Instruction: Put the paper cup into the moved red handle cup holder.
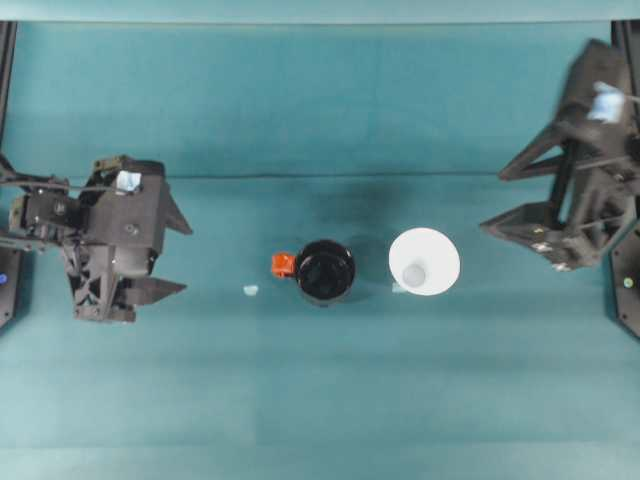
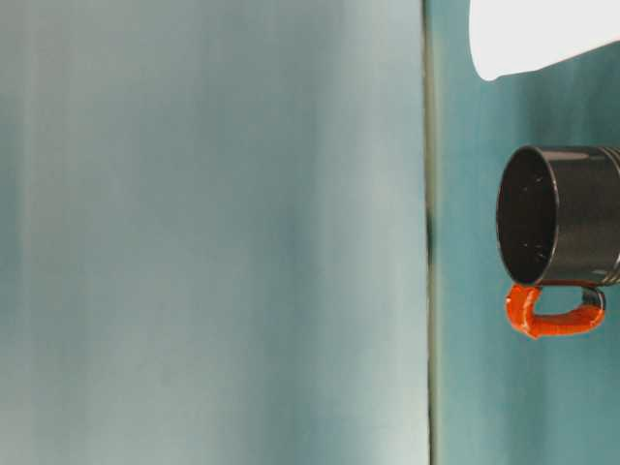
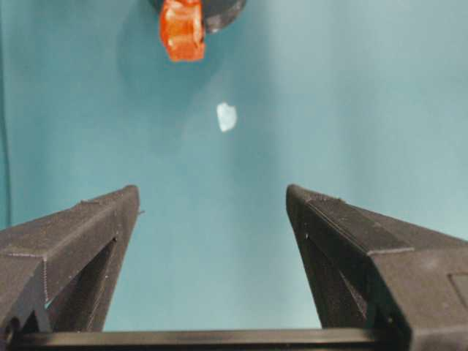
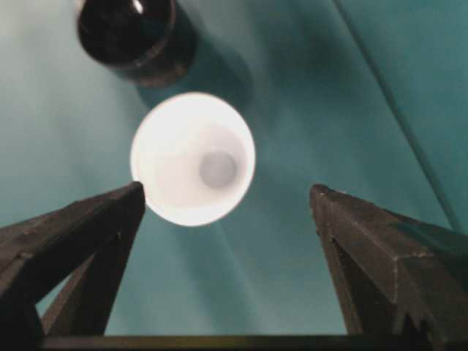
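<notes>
The white paper cup stands upright on the teal table, just right of the black red handle cup holder, whose red-orange handle points left. Cup and holder are apart. My left gripper is open at the left side, well clear of the holder. My right gripper is open at the right, raised and short of the cup. The right wrist view has the paper cup ahead between the open fingers, nearer the left one, with the holder beyond it. At table level the holder and cup stand side by side.
A small white scrap lies on the cloth left of the holder's handle, ahead of my left gripper in its wrist view, where the handle is at the top. Teal cloth covers the table. Arm bases stand at both side edges.
</notes>
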